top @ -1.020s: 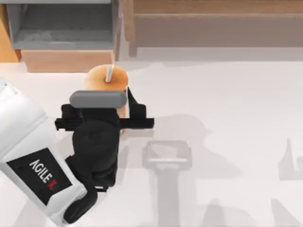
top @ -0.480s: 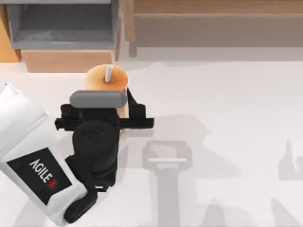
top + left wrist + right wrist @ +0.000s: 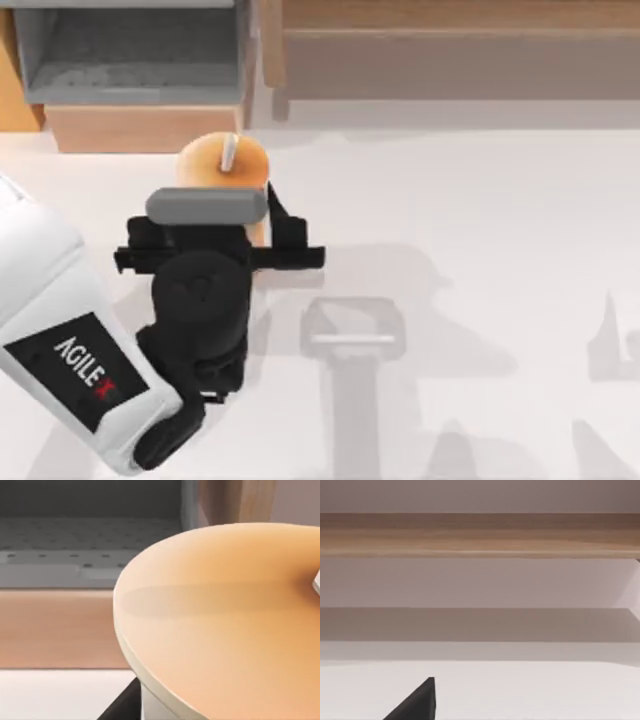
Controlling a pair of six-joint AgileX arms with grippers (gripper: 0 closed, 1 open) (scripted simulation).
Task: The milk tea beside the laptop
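White counter (image 3: 480,220) takes up most of the top view, with a grey laptop (image 3: 135,55) sitting on a wooden block at the back left and a long wooden ledge (image 3: 450,45) along the back. My left arm reaches in from the lower left, its black claw (image 3: 225,225) clenched around the milk tea (image 3: 224,165) – the cup stands upright just in front of the laptop, orange lid (image 3: 225,620) up, short white straw (image 3: 229,153) poking out. Right claw (image 3: 417,702) is parked over bare counter; can't tell its state.
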